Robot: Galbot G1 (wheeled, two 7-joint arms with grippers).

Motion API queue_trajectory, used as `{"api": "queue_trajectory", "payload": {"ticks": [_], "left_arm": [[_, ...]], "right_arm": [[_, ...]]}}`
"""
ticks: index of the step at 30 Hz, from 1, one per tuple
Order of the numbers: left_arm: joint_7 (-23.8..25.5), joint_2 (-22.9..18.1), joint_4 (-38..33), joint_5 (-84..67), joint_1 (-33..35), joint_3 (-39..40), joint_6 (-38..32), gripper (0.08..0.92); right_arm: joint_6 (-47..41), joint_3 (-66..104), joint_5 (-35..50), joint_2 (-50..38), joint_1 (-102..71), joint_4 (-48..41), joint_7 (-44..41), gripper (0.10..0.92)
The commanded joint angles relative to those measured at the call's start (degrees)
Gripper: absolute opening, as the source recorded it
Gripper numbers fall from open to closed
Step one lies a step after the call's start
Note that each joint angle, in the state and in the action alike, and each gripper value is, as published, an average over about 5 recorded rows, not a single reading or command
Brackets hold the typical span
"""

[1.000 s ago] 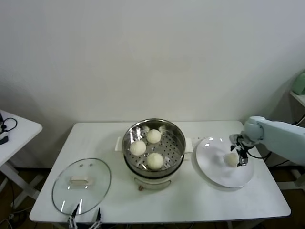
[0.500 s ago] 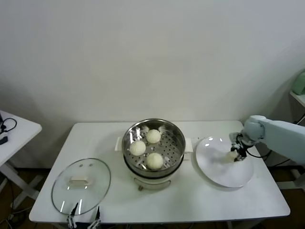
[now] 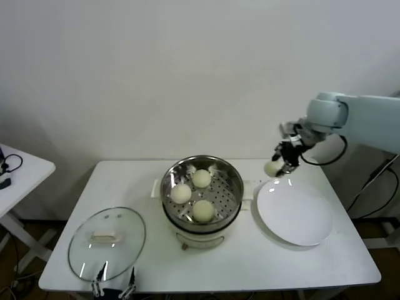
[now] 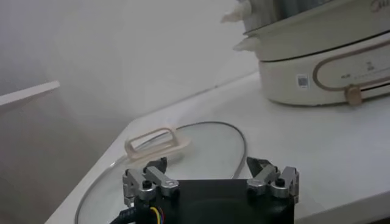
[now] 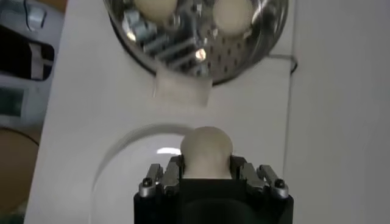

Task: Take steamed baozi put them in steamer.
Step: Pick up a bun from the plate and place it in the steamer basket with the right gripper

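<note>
The steamer stands mid-table with three cream-white baozi on its perforated tray. My right gripper is shut on a fourth baozi and holds it in the air above the far edge of the white plate, to the right of the steamer. In the right wrist view the baozi sits between the fingers, with the steamer beyond it. My left gripper is open and empty, parked low at the table's front left by the glass lid.
The round glass lid lies flat at the front left of the white table. The white plate is bare. A second white table stands at the far left.
My right gripper lifted the baozi off the plate and carried it up and left toward the steamer. The plate now holds nothing. The left arm has not moved.
</note>
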Motion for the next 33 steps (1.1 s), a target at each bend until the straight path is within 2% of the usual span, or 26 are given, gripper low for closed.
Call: {"api": "queue_trajectory", "payload": {"ticks": [1,15,24,33], "left_arm": [[-0.03,0.72,0.39,-0.43,-0.07,-0.04,-0.52,0.823],[-0.03,1.18,1.56,-1.01,-0.23,-2.24,-1.08,0.823],[0.09,1.27,2.14,-1.18,-1.19,-2.51,-0.71,0.823],[0.2,1.42,2.01,-1.27,-1.15,-2.58,-0.73,0.823]], "right_arm": [[-6.4,5.5,10.5,7.32,4.93,10.8,5.12,0.519],[-7.64,12.2,-8.18,14.0,-20.31,-0.69,10.9,0.53],[-7.62,14.33,-9.81,15.47,-25.02,-5.0,12.31,0.538],[-7.51,14.95,-8.1,17.55,-24.38,-6.07,11.5,0.591]]}}
